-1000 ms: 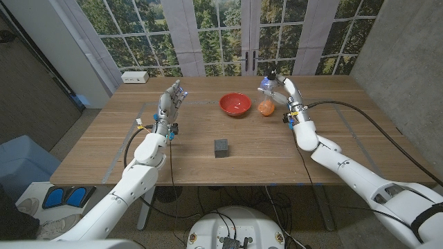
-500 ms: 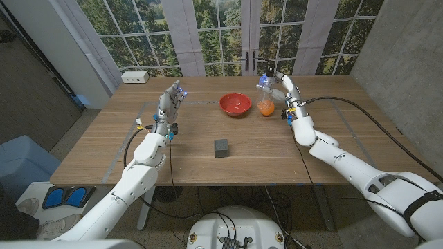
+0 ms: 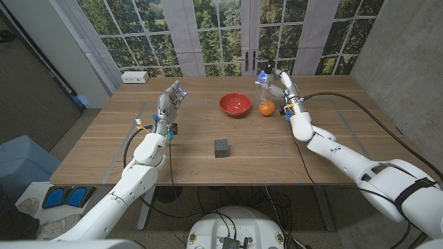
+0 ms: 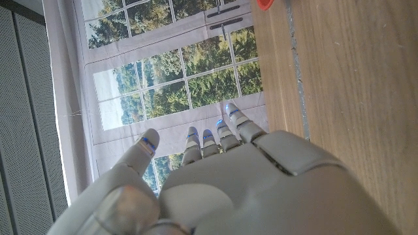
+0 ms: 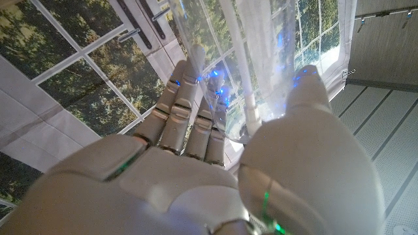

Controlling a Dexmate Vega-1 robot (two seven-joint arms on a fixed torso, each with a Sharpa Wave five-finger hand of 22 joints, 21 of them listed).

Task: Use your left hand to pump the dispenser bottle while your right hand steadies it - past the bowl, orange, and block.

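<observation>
Right hand (image 3: 282,88) gripping clear dispenser bottle (image 3: 262,87), its pump hard to discern; left hand (image 3: 169,103) spread.

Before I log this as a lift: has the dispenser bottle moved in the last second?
Yes. In the head view the dispenser bottle, held by the right hand, has shifted left toward the red bowl and is now upright in front of the orange.

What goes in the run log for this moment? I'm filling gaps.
right hand: grips dispenser bottle | left hand: open, apart from it | pump: not yet pressed
</observation>
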